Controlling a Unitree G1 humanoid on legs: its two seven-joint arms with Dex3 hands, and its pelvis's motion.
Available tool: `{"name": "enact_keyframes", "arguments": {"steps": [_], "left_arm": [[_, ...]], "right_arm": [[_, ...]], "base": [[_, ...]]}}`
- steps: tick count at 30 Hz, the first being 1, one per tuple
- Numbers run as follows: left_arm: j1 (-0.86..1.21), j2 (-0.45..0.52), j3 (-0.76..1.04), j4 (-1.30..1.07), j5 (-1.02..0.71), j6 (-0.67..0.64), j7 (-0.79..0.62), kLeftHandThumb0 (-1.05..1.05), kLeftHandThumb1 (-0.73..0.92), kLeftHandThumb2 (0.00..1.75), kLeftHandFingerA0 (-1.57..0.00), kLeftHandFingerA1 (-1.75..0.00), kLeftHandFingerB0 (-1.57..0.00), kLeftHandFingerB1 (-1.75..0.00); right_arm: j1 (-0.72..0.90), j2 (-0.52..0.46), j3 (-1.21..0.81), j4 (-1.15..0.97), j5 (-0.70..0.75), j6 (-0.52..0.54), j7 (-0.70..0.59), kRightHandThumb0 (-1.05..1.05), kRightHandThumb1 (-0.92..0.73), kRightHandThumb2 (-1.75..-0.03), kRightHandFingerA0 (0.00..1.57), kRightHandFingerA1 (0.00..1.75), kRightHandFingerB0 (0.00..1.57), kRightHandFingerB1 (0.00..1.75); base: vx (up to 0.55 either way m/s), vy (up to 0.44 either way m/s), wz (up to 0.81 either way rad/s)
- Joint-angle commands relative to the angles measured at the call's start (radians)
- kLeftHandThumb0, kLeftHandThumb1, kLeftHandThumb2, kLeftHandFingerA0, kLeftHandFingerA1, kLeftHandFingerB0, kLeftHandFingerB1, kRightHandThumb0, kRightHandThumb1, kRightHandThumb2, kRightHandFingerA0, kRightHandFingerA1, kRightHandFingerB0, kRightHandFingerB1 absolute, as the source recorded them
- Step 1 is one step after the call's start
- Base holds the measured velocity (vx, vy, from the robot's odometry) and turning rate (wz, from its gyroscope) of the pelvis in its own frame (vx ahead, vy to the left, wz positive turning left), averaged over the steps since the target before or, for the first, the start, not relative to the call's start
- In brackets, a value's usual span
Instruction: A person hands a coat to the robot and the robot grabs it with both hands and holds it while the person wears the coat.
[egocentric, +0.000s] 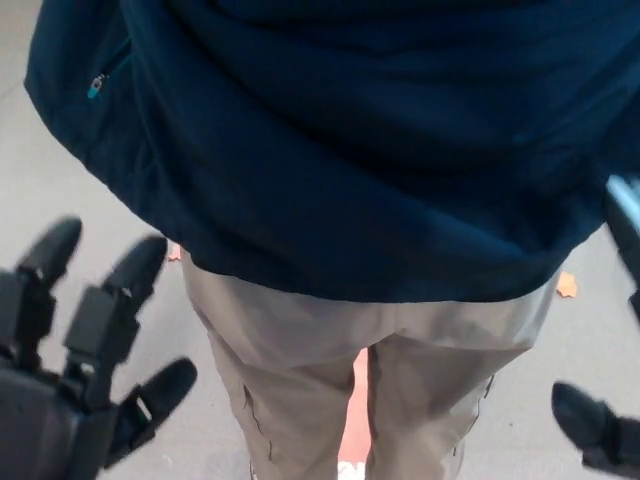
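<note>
Dark navy fleece coat (370, 140) fills the upper frame, worn on a person's back, its hem hanging over beige trousers (350, 390). A teal zipper pull (96, 87) shows at its left side. The left hand (80, 370) sits low beside the trousers, fingers spread, grasping nothing. Only fingertips of the right hand (600, 430) show; its grasp cannot be told. Grey floor (60, 210) lies beneath.

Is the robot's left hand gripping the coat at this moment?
No, the left hand is open with fingers spread, apart from the coat.
</note>
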Motion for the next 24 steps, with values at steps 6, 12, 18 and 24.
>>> {"name": "enact_keyframes", "arguments": {"steps": [6,12,18,24], "left_arm": [[-0.115,0.033,-0.157,0.468,0.17,-0.038,0.36,-0.59,0.87,0.66,-0.3,-0.71,-0.31,-0.43],[-0.225,0.019,-0.218,0.672,0.116,-0.015,0.261,-0.62,0.68,0.77,-0.5,-0.66,-0.47,-0.49],[-0.311,0.013,-0.263,0.78,0.091,0.054,0.091,-0.54,0.77,0.64,-0.61,-0.5,-0.37,-0.39],[-0.354,0.0,-0.267,0.787,0.043,0.135,-0.102,-0.65,0.67,0.94,-0.47,-0.54,-0.19,-0.45]], "right_arm": [[0.066,-0.034,0.033,0.258,-0.191,0.01,-0.084,-0.68,-0.65,-0.97,0.02,0.48,0.04,0.33],[0.021,-0.066,0.054,0.27,-0.283,0.21,0.065,-0.27,-0.54,-1.05,0.1,0.52,0.09,0.5],[-0.038,-0.132,0.108,0.27,-0.338,0.382,0.338,-0.27,-0.56,-1.06,0.1,0.5,0.1,0.49],[-0.127,-0.175,0.145,0.309,-0.32,0.475,0.503,-0.51,-0.8,-0.68,0.27,0.34,0.27,0.33]], "base": [[0.0,0.0,0.0],[0.0,0.0,0.0],[0.0,0.0,0.0],[0.0,0.0,0.0]]}}
